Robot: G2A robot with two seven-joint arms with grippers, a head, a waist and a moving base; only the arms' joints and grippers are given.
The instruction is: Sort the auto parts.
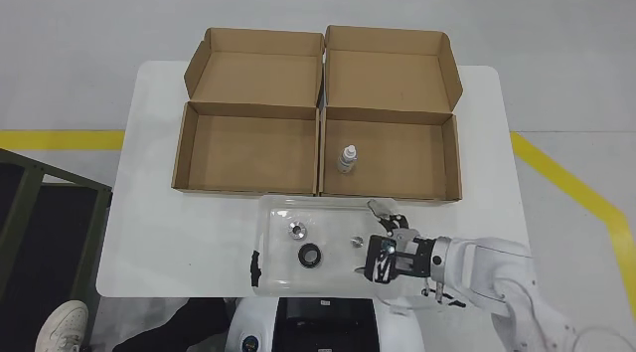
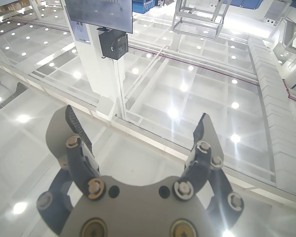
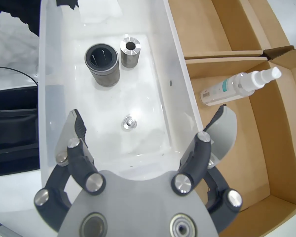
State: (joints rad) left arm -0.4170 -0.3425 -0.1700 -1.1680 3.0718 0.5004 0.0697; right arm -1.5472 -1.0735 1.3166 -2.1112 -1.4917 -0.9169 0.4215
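Auto parts (image 3: 102,68) of bare metal stand inside the clear bin (image 3: 178,50): probably heavy, rigid, slick. Right end effector (image 3: 148,113), spread, hangs above the bin's small fitting (image 3: 129,122); grip across its round sides.

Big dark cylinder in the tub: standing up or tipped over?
Standing up: the big dark cylinder sits on end, round opening facing up.

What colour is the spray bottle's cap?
The cap is white; the right wrist view shows it best.

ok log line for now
right end effector: open over clear plastic bin; bin: dark metal sleeve, steel cylinder, silver disc; right cardboard box: white spray bottle
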